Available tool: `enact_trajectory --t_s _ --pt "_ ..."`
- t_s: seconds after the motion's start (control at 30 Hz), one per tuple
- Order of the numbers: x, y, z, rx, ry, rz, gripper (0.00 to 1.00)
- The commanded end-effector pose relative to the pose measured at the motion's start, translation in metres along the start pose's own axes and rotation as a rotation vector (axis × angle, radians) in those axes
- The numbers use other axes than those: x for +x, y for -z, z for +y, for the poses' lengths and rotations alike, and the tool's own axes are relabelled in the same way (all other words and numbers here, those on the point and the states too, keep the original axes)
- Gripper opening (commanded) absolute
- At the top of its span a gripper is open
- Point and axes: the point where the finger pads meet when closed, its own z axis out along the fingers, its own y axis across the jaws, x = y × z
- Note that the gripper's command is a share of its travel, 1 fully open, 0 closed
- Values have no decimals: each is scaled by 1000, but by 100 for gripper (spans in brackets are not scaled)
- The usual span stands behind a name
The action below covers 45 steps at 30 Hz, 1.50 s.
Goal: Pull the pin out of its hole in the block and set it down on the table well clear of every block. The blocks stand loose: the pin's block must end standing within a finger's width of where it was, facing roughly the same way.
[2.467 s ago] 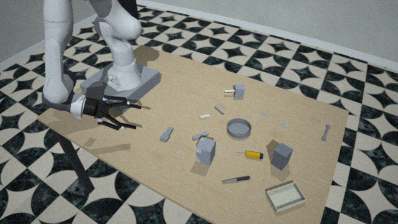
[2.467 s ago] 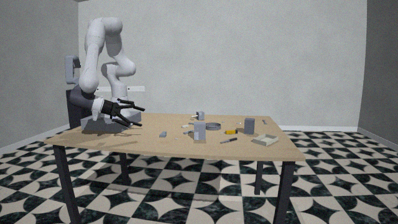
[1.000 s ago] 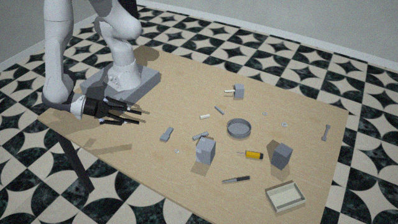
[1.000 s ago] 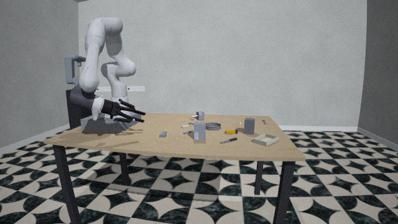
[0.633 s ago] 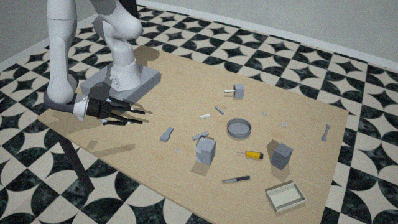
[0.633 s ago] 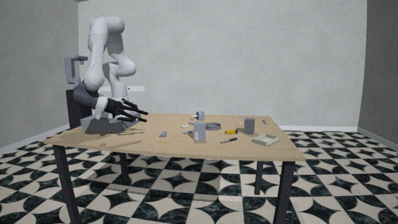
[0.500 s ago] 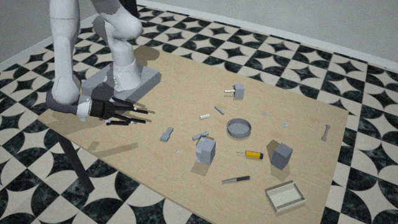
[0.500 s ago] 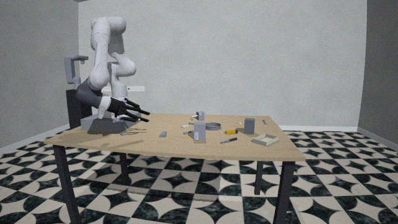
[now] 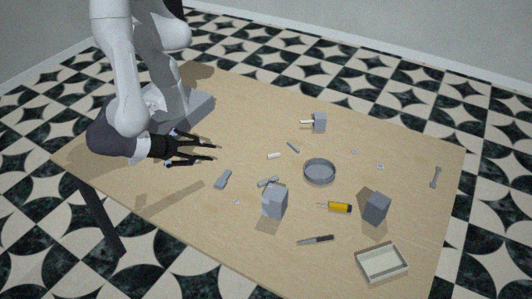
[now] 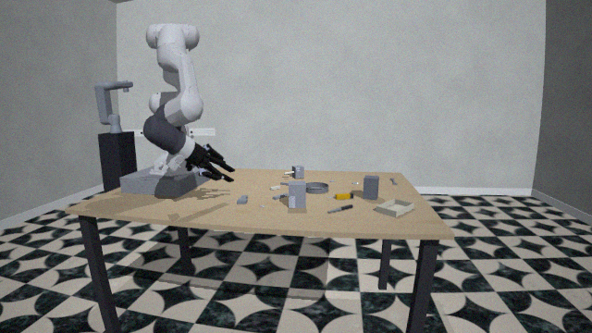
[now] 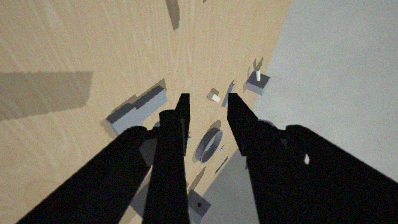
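A small grey block stands at the far side of the table with a cream pin sticking out of its side, level with the table. Both also show in the exterior view, the block and the pin, and in the wrist view, the block and the pin. My gripper hangs above the table's left part, far from that block, pointing across the table and slanting clearly downward. Its fingers stand a little apart with nothing between them.
Two larger grey blocks stand near the front. A round dish, a yellow-handled tool, a marker, a shallow tray, a loose cream peg and a flat grey piece lie about.
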Motion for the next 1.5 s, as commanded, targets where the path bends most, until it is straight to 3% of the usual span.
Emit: enact_trajectory --t_s 0.0,0.03,0.1,0.23,0.43,0.6,0.67,0.9,1.17,1.23,1.47 --pt "0 -16 -2 46 -120 137 32" --pt "-2 -22 0 58 -118 171 32" --pt "-2 -22 0 58 -118 171 32" --pt "-9 -45 8 115 -105 305 32" --pt "-25 -82 23 234 -59 485 32" --pt "-42 -117 41 351 4 602 32" --pt "-42 -117 41 351 4 602 32" --pt "-66 -173 78 515 125 702 32" --pt "-83 -241 136 662 286 731 32" --pt "-83 -241 136 662 286 731 32" --pt "-84 -294 189 739 418 714 32"
